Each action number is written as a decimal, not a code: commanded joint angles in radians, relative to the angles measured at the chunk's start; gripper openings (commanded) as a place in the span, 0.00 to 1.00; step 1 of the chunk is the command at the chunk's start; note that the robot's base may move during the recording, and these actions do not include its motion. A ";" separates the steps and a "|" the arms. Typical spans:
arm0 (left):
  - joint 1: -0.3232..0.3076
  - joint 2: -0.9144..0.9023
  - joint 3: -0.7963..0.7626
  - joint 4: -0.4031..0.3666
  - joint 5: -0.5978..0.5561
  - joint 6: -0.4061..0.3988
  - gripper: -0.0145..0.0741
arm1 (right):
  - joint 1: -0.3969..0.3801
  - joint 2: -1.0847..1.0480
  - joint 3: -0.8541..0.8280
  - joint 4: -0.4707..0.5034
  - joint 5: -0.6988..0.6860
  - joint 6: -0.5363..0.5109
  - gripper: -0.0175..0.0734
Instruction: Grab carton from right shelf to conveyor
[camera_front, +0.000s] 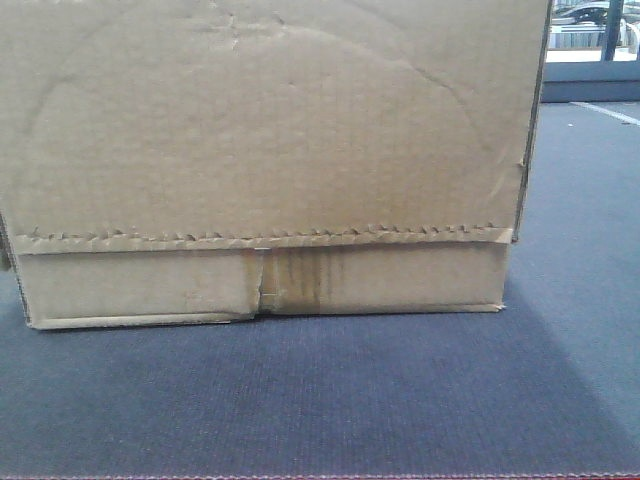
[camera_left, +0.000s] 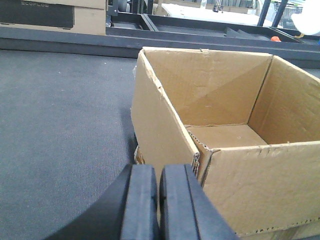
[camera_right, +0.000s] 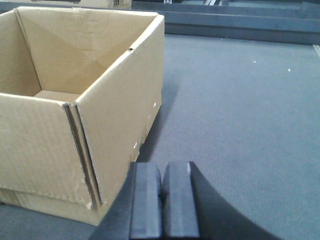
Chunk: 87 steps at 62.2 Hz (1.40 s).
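The carton (camera_front: 260, 150) sits flat on the conveyor (camera_front: 330, 400), a broad dark-grey, finely textured belt; its open top shows a bare cardboard floor inside. A thin red edge line (camera_front: 320, 476) runs along the belt's near border, on the camera's side of the carton. Beyond the carton, a dark frame bar (camera_left: 65, 44) borders the belt's far edge. The left gripper (camera_left: 159, 205) hangs just beside the carton's left wall, pads pressed together, holding nothing. The right gripper (camera_right: 162, 205) hangs just beside the carton's right wall, likewise closed and empty.
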 joint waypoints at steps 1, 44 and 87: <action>0.004 -0.008 0.001 -0.006 -0.025 -0.003 0.18 | -0.003 -0.008 0.003 -0.013 -0.036 -0.010 0.12; 0.004 -0.008 0.001 0.000 -0.025 -0.003 0.18 | -0.003 -0.008 0.003 -0.013 -0.036 -0.010 0.12; 0.369 -0.332 0.469 -0.186 -0.386 0.222 0.18 | -0.003 -0.007 0.003 -0.013 -0.034 -0.010 0.12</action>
